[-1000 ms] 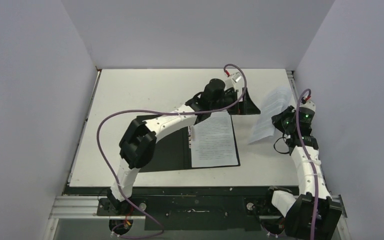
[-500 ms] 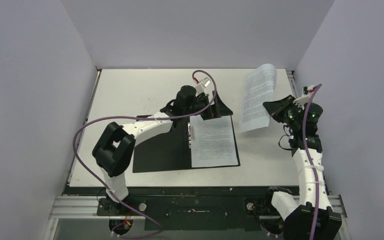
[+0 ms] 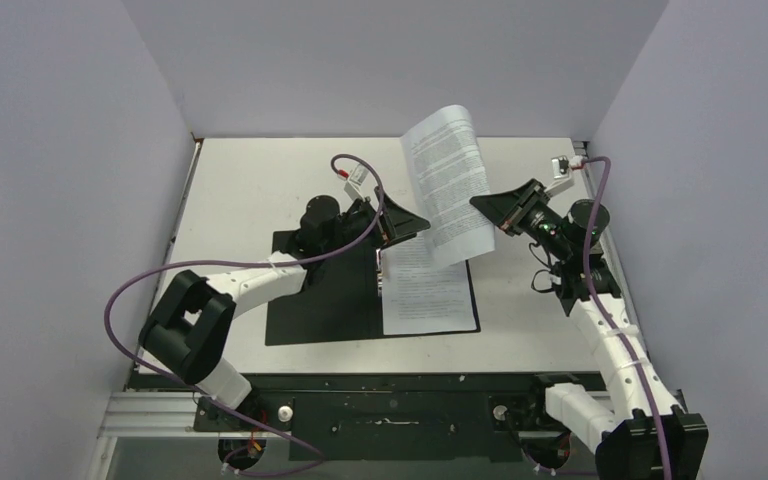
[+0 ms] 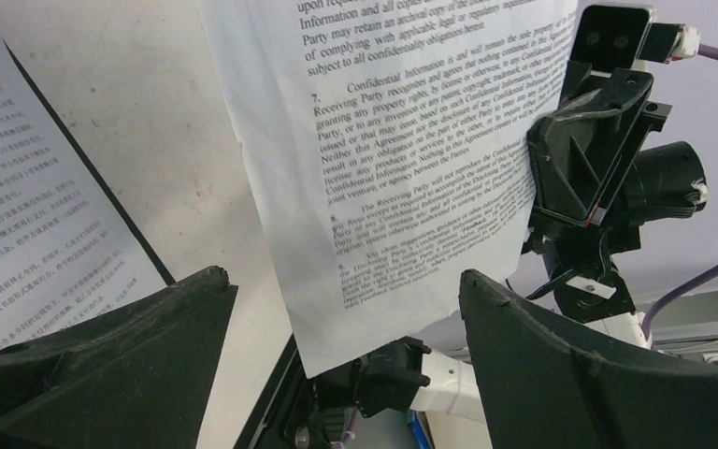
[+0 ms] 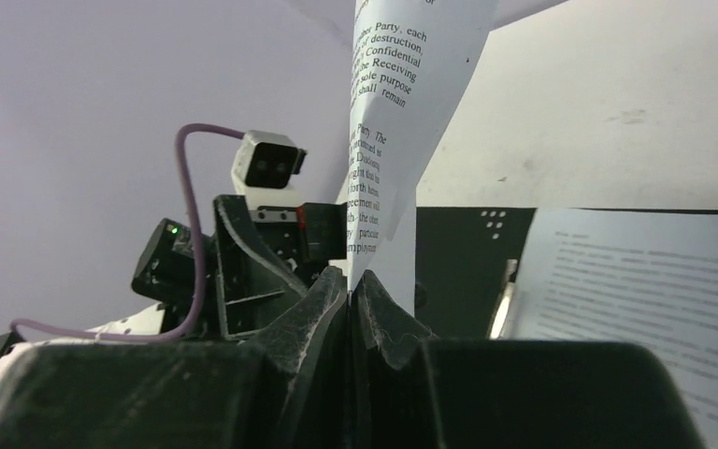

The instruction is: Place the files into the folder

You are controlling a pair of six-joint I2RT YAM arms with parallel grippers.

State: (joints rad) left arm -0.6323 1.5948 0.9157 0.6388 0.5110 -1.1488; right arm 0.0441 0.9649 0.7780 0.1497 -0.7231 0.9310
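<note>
One sheet (image 3: pixel 428 285) already lies inside the open folder (image 3: pixel 325 300) on the tabletop (image 3: pixel 260 180). The right tool (image 3: pixel 490 207) pinches a second sheet (image 3: pixel 450 180) aloft above it, while the left tool (image 3: pixel 408 220) gapes empty nearby. Laying this sheet in likely remains.

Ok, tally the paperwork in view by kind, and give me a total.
Folders: 1, open folder.
Printed sheets: 2, flat sheet lying in it, raised sheet pinched by right gripper.
Total: 3.
</note>
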